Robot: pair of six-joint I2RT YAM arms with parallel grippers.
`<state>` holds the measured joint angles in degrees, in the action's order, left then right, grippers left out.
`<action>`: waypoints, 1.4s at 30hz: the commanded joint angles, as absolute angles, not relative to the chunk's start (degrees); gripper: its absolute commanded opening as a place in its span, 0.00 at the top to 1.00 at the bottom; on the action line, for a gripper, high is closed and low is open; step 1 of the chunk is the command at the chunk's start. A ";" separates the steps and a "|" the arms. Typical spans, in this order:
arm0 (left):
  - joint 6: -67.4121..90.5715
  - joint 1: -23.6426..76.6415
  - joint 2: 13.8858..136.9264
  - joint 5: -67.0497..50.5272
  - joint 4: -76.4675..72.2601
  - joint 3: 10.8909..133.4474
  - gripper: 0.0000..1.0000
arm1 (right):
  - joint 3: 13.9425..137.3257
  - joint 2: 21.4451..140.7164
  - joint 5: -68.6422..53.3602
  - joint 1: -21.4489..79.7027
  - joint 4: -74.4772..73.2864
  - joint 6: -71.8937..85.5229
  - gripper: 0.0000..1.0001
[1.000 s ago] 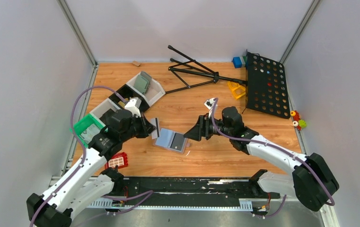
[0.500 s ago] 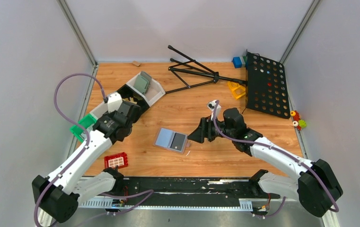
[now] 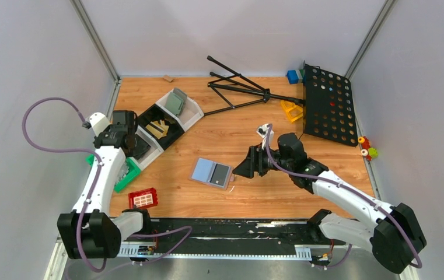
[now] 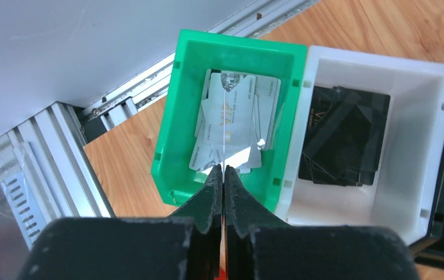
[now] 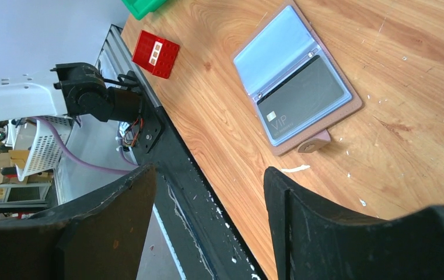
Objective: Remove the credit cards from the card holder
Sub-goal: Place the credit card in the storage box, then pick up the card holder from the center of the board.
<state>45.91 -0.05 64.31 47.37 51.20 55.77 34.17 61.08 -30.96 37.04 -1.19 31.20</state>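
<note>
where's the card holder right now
In the top view the card holder lies open in the middle of the table, just left of the right gripper, with a red brick to its near left.

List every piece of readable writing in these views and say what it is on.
"VIP": on the black card in the open card holder.
"VIP": on a white card in the green bin.
Finer print on that card and its neighbours: too small to read.
Gold mark on the black cards in the white bin: too blurred to read.
</note>
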 commanded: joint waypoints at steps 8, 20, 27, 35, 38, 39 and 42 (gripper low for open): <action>48.45 -7.28 73.13 44.61 50.89 57.98 0.96 | 37.25 56.79 -29.68 36.84 -4.70 30.58 0.33; 48.40 -8.16 76.22 41.35 49.39 57.20 0.14 | 36.08 53.40 -24.63 36.88 -10.18 28.82 0.39; 40.57 -4.96 68.00 29.74 44.83 56.16 0.06 | 35.68 54.72 -22.09 36.84 -10.92 28.22 0.35; 28.01 3.84 54.48 -1.30 36.50 51.15 0.00 | 35.47 57.69 -16.98 36.85 -13.96 29.68 0.25; 28.32 5.37 50.36 -13.47 32.82 47.08 0.00 | 34.94 57.82 -15.56 36.89 -14.77 30.68 0.15; 29.35 6.97 49.09 -15.31 31.04 44.92 0.00 | 34.40 57.79 -15.07 36.90 -14.93 31.18 0.12; 31.93 11.79 45.53 -18.41 25.43 39.42 0.00 | 33.44 57.91 -13.52 37.33 -15.14 32.91 0.08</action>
